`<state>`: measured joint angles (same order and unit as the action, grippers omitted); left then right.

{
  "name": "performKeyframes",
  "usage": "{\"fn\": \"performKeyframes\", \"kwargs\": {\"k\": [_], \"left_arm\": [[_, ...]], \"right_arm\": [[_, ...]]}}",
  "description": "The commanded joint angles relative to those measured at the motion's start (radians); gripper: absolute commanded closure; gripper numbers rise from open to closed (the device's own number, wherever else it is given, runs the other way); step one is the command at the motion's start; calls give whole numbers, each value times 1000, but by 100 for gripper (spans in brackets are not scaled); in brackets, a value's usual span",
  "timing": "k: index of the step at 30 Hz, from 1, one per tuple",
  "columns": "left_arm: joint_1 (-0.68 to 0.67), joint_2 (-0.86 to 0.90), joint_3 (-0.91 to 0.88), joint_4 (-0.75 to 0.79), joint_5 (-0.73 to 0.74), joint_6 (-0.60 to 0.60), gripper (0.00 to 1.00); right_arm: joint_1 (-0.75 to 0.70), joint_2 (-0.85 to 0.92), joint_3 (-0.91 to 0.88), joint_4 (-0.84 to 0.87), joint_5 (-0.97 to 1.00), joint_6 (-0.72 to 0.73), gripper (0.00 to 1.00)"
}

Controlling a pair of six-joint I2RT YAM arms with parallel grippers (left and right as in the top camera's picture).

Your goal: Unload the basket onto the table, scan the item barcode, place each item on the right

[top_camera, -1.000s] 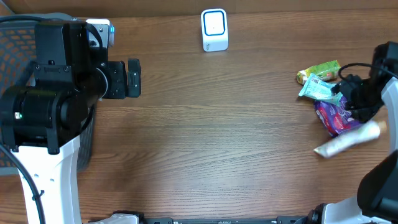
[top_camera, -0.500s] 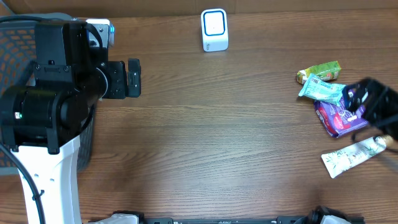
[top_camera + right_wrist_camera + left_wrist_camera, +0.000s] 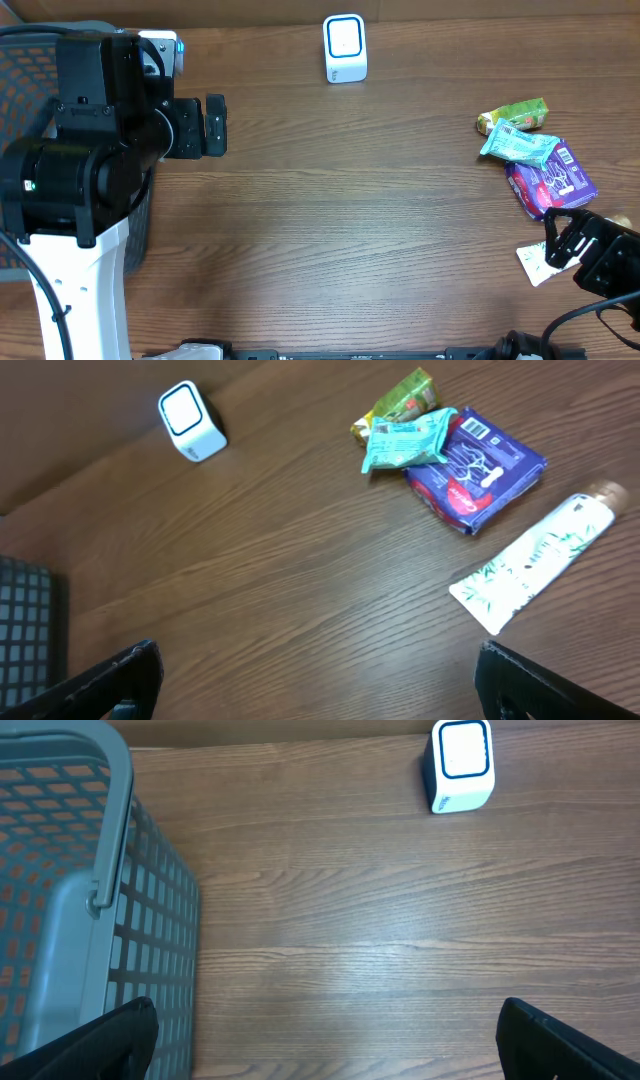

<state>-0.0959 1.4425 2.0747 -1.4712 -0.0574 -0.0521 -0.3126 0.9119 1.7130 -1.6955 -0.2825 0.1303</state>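
From above, the right gripper [image 3: 555, 242] is hanging wide apart and empty just beside the white tube [image 3: 533, 262], near right; the scanner [image 3: 345, 47] is sitting far off. The left camera is showing the left gripper [image 3: 325, 1050] apart too, by the basket [image 3: 60, 870]. The right camera is showing the tube lying flat, so pinching its middle and turning its barcode to the scanner should be working best.

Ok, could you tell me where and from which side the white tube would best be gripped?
Probably mid-body on the tube, coming straight down with the jaws across its narrow width. It lies flat and diagonal on the table, apart from the purple pack, so both long sides are free. The cap is small, and the crimped end looks thin.
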Motion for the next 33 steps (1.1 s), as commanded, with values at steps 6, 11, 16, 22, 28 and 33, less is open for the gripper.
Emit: {"fn": "performKeyframes", "kwargs": {"k": [6, 11, 16, 22, 28, 33], "left_arm": [[4, 0, 8, 2, -2, 8, 0], [4, 0, 8, 2, -2, 8, 0], [4, 0, 8, 2, -2, 8, 0], [4, 0, 8, 2, -2, 8, 1], [4, 0, 8, 2, -2, 8, 0], [4, 0, 8, 2, -2, 8, 0]], "right_arm": [[-2, -30, -53, 105, 35, -256, 0], [81, -205, -305, 311, 37, -295, 0], [241, -465, -694, 679, 103, -232, 0], [294, -657, -1048, 1065, 137, -131, 0], [319, -729, -1332, 1392, 178, -189, 0], [319, -822, -1502, 1550, 185, -190, 0]]}}
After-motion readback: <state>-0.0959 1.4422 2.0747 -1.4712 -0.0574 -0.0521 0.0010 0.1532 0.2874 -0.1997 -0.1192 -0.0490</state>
